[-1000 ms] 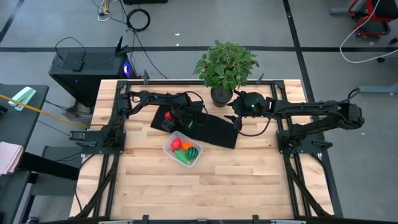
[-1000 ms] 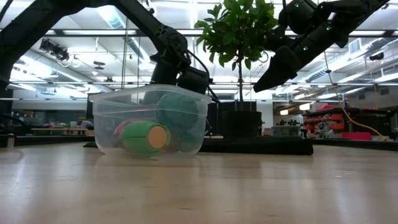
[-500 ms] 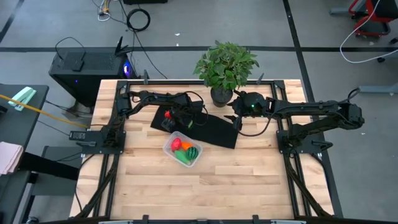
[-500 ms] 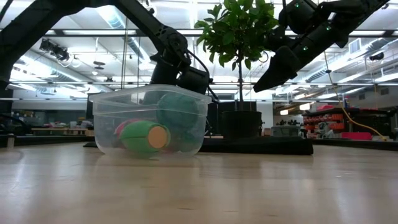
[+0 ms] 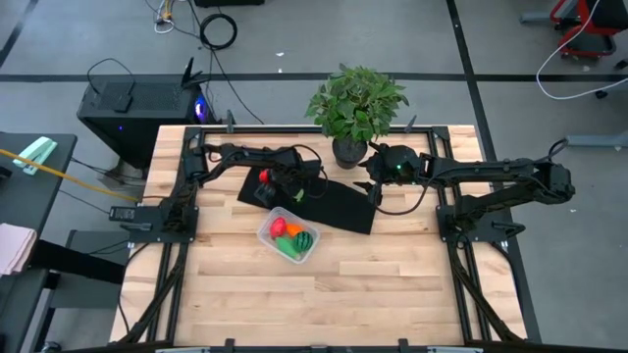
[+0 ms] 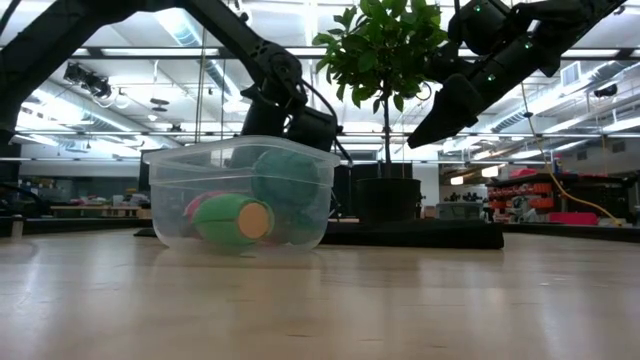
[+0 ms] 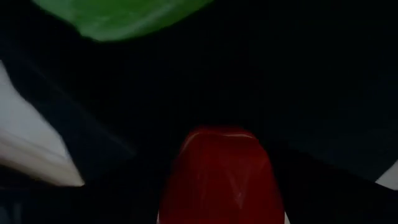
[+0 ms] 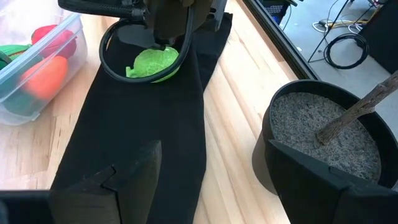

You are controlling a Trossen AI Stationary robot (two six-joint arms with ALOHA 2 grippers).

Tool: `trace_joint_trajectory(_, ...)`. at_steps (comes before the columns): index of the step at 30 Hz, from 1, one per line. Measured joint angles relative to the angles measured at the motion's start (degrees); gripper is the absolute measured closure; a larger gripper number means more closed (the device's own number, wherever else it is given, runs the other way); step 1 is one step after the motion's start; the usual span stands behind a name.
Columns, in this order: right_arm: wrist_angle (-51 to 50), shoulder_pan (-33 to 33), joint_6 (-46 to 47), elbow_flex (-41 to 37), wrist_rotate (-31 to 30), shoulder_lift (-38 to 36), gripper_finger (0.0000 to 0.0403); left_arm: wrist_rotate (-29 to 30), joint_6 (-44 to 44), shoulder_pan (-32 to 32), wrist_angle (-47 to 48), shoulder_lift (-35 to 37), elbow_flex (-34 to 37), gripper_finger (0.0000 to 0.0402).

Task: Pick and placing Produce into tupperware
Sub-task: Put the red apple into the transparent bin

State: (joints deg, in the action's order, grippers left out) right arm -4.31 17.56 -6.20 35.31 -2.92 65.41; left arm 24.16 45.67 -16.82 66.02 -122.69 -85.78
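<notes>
Now the left gripper (image 5: 265, 179) is closed on a red produce piece (image 7: 217, 177) above the black mat (image 5: 339, 206).

A robotics lab: a framed wooden surface (image 5: 324, 294) on a grey floor, a computer tower (image 5: 132, 110) beside it (cables (image 5: 218, 29) trailing), open-plan ceiling lights (image 6: 180, 25) beyond.

The clear tupperware (image 5: 312, 249) sits upright on the wooden table just beside the black mat's edge, holding a red piece (image 5: 279, 226), an orange carrot (image 5: 293, 231), a dark striped green piece (image 5: 305, 239) and a green piece (image 5: 288, 247). A light green leafy piece (image 8: 153, 63) lies on the mat.
</notes>
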Motion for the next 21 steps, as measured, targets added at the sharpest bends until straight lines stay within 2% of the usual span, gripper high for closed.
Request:
trace_joint_trajectory(9, 0.0, 0.0, 0.0, 0.0, 0.01, 0.0, 0.0112, 1.83, -0.56, 0.87, 0.17, 0.0, -0.02, 0.0145)
trace_joint_trajectory(16, 0.02, 0.0, 0.0, 0.0, 0.02, 0.0, 0.0112, 5.05, -3.94, 1.67, 4.99, 0.07, -0.22, 0.0145)
trace_joint_trajectory(21, 0.02, 0.0, 0.0, 0.0, 0.0, 0.0, 0.0112, 7.35, -4.63, 2.81, 5.55, 2.32, -0.22, 0.0145)
